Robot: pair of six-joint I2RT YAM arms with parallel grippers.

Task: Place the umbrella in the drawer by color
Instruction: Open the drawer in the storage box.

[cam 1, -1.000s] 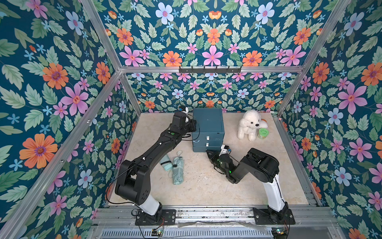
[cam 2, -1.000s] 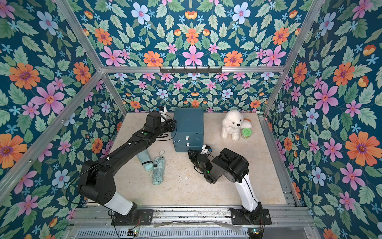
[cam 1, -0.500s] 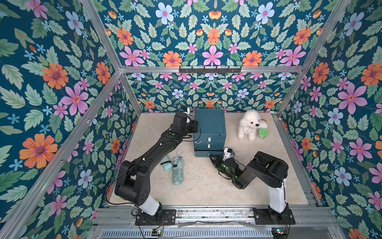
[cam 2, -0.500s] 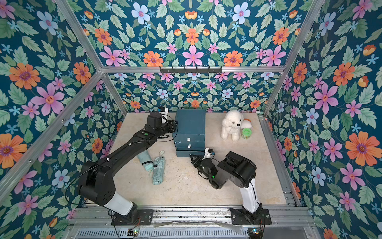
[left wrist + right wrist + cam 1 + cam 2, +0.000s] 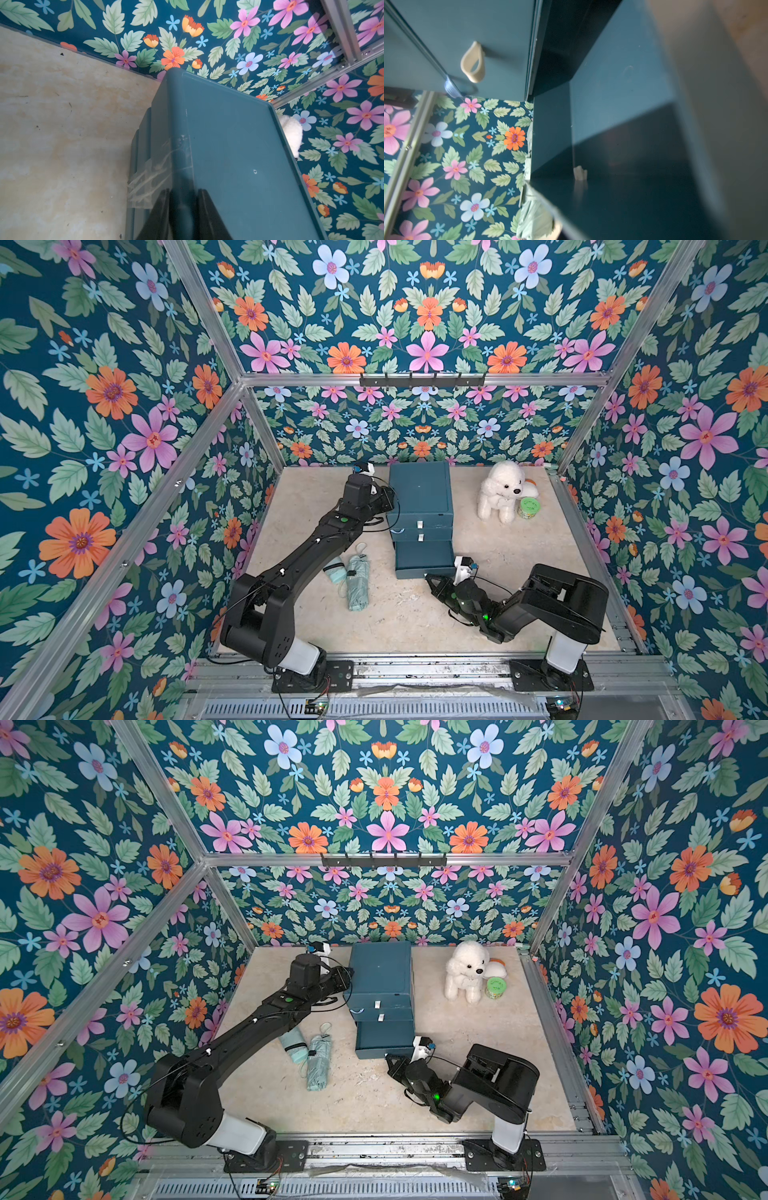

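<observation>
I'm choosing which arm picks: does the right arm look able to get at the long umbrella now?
Probably yes: only bare floor lies between the right end effector and the long umbrella, in front of the open drawer, and the arm is folded.

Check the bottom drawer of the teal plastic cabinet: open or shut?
Open: bottom drawer juts forward past both upper drawers; right wrist view shows its inside.

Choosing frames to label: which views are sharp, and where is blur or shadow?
Both top views: sharp, evenly lit, umbrella clear. Left wrist: cabinet sharp, faint glare on its tape. Right wrist: open drawer blurred near the lens, its inside half in shadow.
</observation>
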